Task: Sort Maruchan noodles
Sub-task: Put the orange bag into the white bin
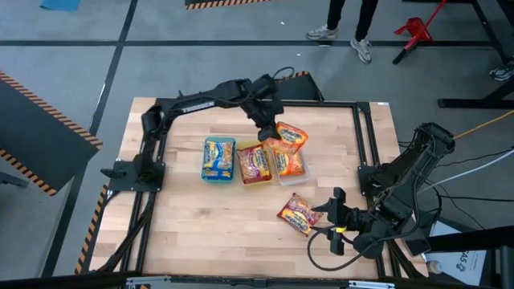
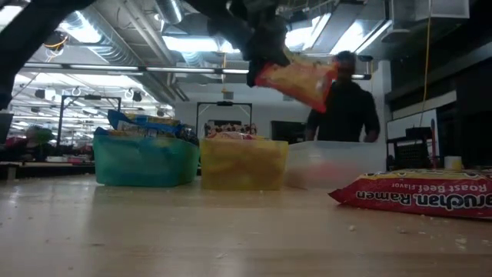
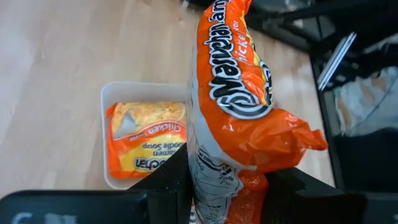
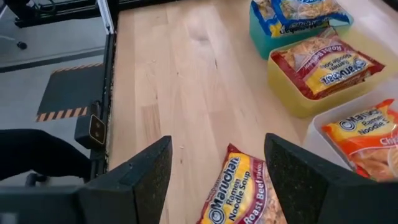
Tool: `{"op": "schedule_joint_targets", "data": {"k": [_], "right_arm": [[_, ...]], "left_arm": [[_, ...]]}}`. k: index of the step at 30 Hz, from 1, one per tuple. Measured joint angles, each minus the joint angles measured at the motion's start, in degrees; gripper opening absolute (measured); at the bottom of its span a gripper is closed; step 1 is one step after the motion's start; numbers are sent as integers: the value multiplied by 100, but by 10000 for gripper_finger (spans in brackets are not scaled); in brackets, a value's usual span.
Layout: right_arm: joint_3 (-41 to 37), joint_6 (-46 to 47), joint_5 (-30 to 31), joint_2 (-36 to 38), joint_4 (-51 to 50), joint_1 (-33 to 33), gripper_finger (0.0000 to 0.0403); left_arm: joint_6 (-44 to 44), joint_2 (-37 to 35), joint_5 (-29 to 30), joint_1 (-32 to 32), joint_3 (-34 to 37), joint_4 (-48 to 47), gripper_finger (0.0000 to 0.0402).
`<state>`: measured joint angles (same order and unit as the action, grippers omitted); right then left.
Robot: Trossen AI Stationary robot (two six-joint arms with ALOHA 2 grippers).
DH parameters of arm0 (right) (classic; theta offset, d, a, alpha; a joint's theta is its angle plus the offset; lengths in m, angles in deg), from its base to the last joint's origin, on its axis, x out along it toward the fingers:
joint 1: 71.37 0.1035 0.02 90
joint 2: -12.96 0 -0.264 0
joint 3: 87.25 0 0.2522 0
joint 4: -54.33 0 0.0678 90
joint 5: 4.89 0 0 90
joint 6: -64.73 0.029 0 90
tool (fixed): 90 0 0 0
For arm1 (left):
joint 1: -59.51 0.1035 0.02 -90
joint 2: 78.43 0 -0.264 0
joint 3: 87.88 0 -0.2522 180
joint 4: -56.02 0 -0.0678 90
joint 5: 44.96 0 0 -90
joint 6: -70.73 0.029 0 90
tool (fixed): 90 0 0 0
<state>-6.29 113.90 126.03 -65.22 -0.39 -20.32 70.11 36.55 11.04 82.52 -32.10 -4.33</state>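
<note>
Three plastic trays, green (image 1: 218, 175), yellow (image 1: 254, 180) and clear (image 1: 291, 177), each take one flavour. The left gripper (image 1: 268, 133) fingers pinch a crinkly orange ramen packet (image 1: 290, 137) above the clear tray, matching its orange contents. The right gripper (image 1: 329, 215), fingers spread, hovers by a red ramen packet (image 1: 296, 214) lying on open tabletop (image 1: 201, 225), well clear of the edges.

A large industrial lab or workshop hall is shown: exposed ceiling ducts (image 2: 146, 31) and strip lights are seen, a grey floor (image 1: 64, 48) marked with hazard tape (image 1: 48, 100), and a wooden table (image 1: 209, 217).
</note>
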Motion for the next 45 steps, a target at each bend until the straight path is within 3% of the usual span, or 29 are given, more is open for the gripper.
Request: {"op": "schedule_joint_targets", "data": {"k": [10,23,28,45], "right_arm": [[0,161,0,-104,-15,0,237],[0,459,1,-529,51,-2,237],[0,607,3,-544,53,-4,237],[0,592,215,-544,36,-7,237]], "left_arm": [[843,735,63,-64,-332,-590,118],[1484,763,748,-403,-334,-890,118],[1538,761,514,-411,-334,-1071,118],[1769,822,512,-356,-678,-1091,118]]}}
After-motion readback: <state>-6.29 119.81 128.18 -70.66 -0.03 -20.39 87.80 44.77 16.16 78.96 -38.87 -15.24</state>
